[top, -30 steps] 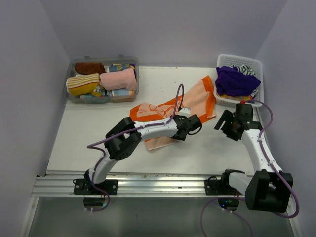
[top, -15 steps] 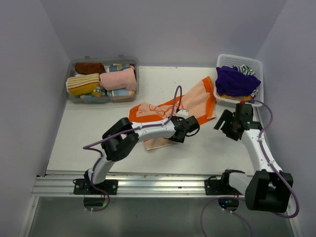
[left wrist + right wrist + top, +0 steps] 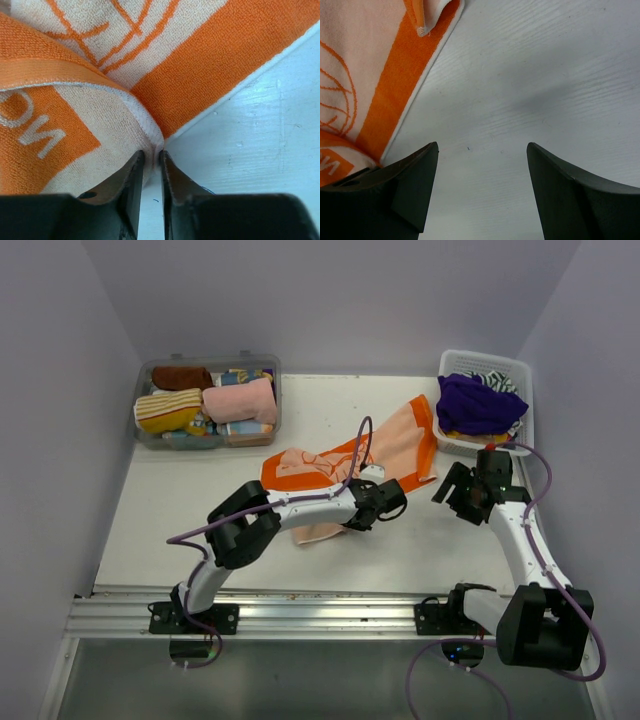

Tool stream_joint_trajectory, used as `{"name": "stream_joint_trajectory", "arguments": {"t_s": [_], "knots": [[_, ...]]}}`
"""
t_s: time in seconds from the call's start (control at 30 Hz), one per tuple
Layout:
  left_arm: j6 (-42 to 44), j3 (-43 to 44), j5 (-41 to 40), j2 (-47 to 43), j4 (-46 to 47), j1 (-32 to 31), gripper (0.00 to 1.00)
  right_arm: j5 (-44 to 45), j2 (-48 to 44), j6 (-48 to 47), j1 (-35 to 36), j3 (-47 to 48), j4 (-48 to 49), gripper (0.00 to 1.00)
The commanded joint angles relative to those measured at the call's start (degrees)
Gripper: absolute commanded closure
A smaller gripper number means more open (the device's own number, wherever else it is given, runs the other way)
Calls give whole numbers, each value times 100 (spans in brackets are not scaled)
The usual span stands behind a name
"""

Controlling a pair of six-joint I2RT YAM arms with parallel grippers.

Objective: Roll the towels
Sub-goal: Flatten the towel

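An orange-and-cream towel [image 3: 400, 440] with a cartoon print lies across the middle of the table, its near end folded over. My left gripper [image 3: 355, 520] reaches low over that folded end. In the left wrist view its jaws [image 3: 151, 156] stand almost together, pinching the white hem of the towel [image 3: 75, 120] at its tips. My right gripper [image 3: 455, 490] hovers right of the towel, wide open with nothing between its fingers [image 3: 482, 147]; only bare table shows there, with the towel's edge [image 3: 370, 65] to its left.
A clear bin [image 3: 275, 400] at the back left holds several rolled towels, among them a pink one [image 3: 240, 400] and a striped yellow one [image 3: 165, 410]. A white basket [image 3: 485, 357] at the back right holds a purple towel [image 3: 480, 403].
The left gripper slid slightly left and nearer along the folded end, then closed on the towel's hem. The right arm has stayed still.
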Motion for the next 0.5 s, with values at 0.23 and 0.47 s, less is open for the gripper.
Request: {"name": "stream_joint_trajectory", "arguments": {"t_s": [0.23,0.47], "knots": [[-64,44,-403,-693,-293,-17,100,-144,17,-46,3,32,143,25],[-152,-211,-447,-1353,-398,18,100,-161,52,-55,3,59,169,25]]}}
